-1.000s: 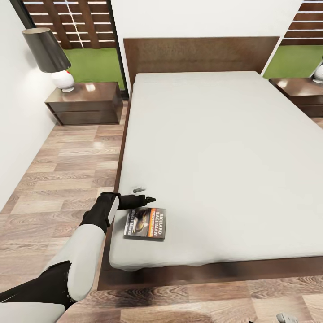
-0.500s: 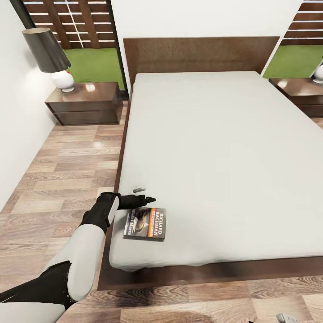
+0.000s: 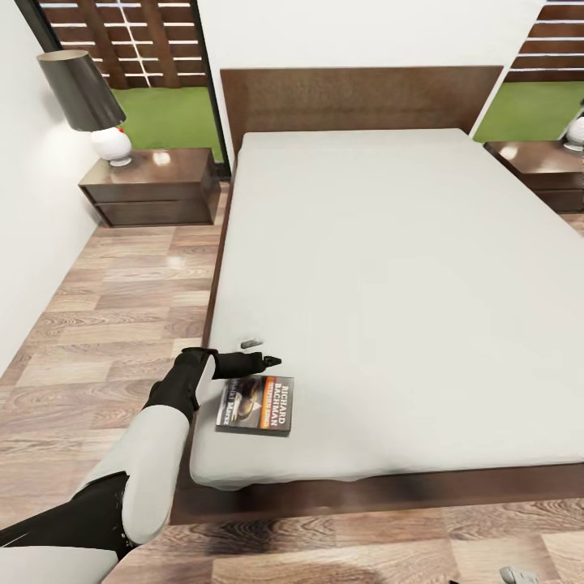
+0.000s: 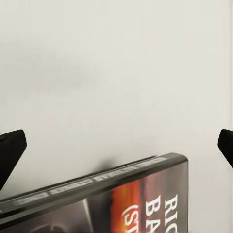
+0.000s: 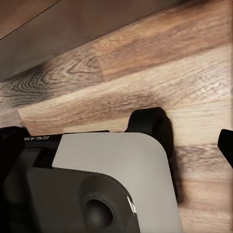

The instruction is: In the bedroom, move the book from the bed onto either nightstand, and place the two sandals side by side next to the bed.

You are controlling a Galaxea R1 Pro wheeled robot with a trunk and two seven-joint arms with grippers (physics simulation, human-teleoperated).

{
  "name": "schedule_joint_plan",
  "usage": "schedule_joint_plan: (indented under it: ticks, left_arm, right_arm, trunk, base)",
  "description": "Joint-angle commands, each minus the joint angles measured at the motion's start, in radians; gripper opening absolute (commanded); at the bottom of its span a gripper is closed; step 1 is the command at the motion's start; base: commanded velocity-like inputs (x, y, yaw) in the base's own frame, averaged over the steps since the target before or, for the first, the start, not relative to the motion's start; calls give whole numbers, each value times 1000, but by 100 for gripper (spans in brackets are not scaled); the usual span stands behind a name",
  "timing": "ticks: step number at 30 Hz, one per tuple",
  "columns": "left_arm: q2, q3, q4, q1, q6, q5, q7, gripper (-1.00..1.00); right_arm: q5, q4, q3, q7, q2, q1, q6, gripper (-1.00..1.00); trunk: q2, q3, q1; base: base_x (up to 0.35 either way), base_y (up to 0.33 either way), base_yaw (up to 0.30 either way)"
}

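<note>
The book (image 3: 255, 403), dark with an orange picture and white "Richard Bachman" lettering, lies flat on the light-grey mattress (image 3: 389, 268) near the bed's front left corner. My left gripper (image 3: 264, 352) hovers just beyond the book's far edge, low over the mattress, open with nothing between its fingers. In the left wrist view the book's spine (image 4: 121, 194) sits close below, with both fingertips (image 4: 9, 151) spread wide. A sliver of my right gripper (image 3: 509, 574) shows low over the floor; its fingertip (image 5: 226, 144) stands wide. The sandals are out of view.
A dark nightstand (image 3: 150, 186) with a black-shaded lamp (image 3: 85, 93) stands left of the headboard (image 3: 361, 97). The other nightstand (image 3: 539, 166) is at the right. Wood-plank floor (image 3: 113, 300) runs along the bed's left side. My own base (image 5: 111, 184) is under the right wrist.
The whole picture has shifted slightly left, so the camera moved. The book lies where it was on the mattress, and the left gripper stays open over it.
</note>
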Motion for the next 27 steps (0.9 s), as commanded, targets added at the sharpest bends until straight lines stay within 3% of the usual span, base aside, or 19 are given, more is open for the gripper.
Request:
schedule_joint_plan:
  ticks: [1, 27]
  left_arm:
    - [-2, 8, -1, -1, 6, -12, -8, 100]
    - [-2, 7, 1, -1, 6, -12, -8, 100]
  right_arm:
    - [-6, 0, 8, 2, 0, 0, -4, 100]
    - [-6, 0, 8, 2, 0, 0, -4, 100]
  trunk:
    - [0, -1, 0]
    - [0, -1, 0]
  base:
    - [0, -52, 0]
    - [0, -36, 0]
